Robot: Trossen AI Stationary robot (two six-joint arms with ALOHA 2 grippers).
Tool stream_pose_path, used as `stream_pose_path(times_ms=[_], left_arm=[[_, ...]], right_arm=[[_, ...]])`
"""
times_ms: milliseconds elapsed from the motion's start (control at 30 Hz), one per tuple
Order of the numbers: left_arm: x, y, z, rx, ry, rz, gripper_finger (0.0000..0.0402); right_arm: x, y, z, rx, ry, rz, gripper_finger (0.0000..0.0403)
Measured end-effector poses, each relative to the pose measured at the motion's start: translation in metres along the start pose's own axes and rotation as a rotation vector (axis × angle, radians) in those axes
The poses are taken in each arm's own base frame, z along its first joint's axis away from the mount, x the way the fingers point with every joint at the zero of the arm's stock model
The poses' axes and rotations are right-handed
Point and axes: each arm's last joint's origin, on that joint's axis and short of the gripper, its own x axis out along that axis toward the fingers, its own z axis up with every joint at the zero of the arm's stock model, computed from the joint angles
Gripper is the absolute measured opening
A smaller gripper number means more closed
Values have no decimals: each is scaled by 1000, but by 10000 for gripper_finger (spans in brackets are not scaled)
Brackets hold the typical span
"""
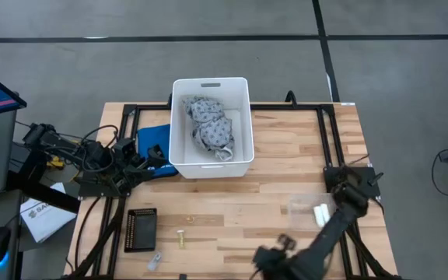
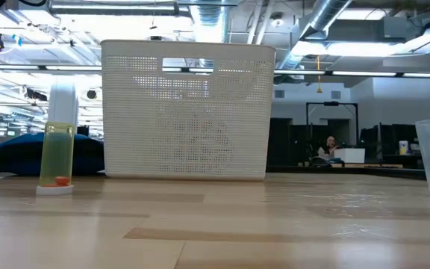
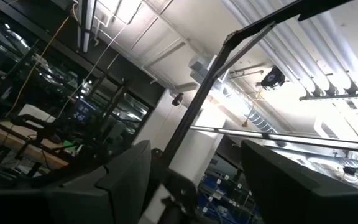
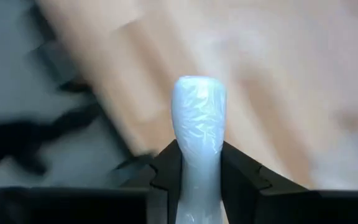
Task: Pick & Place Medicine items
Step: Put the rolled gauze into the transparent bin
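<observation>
A white medicine cylinder (image 4: 197,143), unseen from above, sits clamped in the right gripper (image 4: 197,177).

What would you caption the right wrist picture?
Right pincer clamped on a white medicine tube above the wooden table.
</observation>
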Motion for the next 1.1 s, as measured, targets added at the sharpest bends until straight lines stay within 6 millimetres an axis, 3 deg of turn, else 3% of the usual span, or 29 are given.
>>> stream_pose_path(times_ms=[100,200,467,667,800,967,1100], left_arm=[[0,0,0,0,0,0,241],[0,0,0,0,0,0,241],[0,0,0,-5,-5,-3,241],[0,0,1,-5,-6,-3,241],[0,0,1,-5,-7,-2,241],[0,0,1,-6,-11,5,241],[0,0,1,-15,-15,13,241]], right_arm=[[-25,-19,-10,153,-67,-65,85],[-37,-41,-15,250,-84,-77,84],[-35,-112,-37,495,-11,-187,84],[-15,-160,-40,545,23,-194,84],[12,-182,-47,580,32,-158,84],[49,-201,-62,603,82,-136,84],[63,-209,-70,605,103,-133,84]])
